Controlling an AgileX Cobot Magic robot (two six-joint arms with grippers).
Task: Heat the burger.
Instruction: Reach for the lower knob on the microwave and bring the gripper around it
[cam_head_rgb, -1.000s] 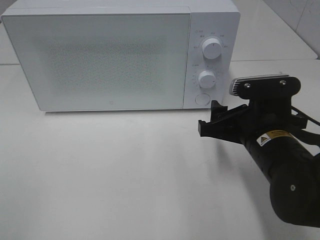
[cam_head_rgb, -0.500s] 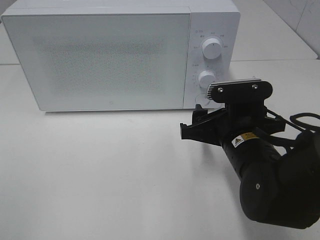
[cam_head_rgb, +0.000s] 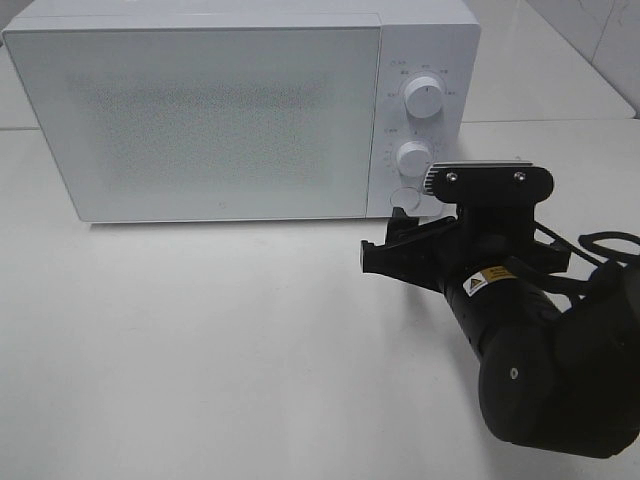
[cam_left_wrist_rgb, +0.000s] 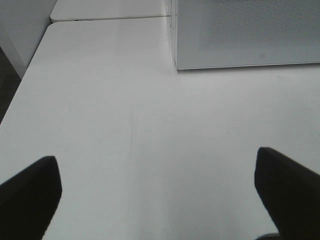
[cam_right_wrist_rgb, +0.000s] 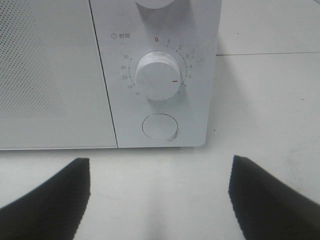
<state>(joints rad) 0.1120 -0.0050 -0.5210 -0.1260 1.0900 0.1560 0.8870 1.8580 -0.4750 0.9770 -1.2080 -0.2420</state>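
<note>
Shut microwave (cam_head_rgb: 200, 110) on table (cam_head_rgb: 200, 340). The right gripper (cam_head_rgb: 387, 238), jaws apart and empty, faces the button (cam_right_wrist_rgb: 160, 127) under the dial (cam_right_wrist_rgb: 157, 75). The left gripper (cam_left_wrist_rgb: 157, 192), jaws wide apart, is empty above the table.

A white microwave (cam_head_rgb: 200, 110), door shut, stands on a white table (cam_head_rgb: 200, 350).

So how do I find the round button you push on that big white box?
Look at the big white microwave and go to the control panel at its right end. Going down it you pass the upper knob, then the lower knob, and the button sits right under that. It is the only flat circle, with no numbers around it.
</note>
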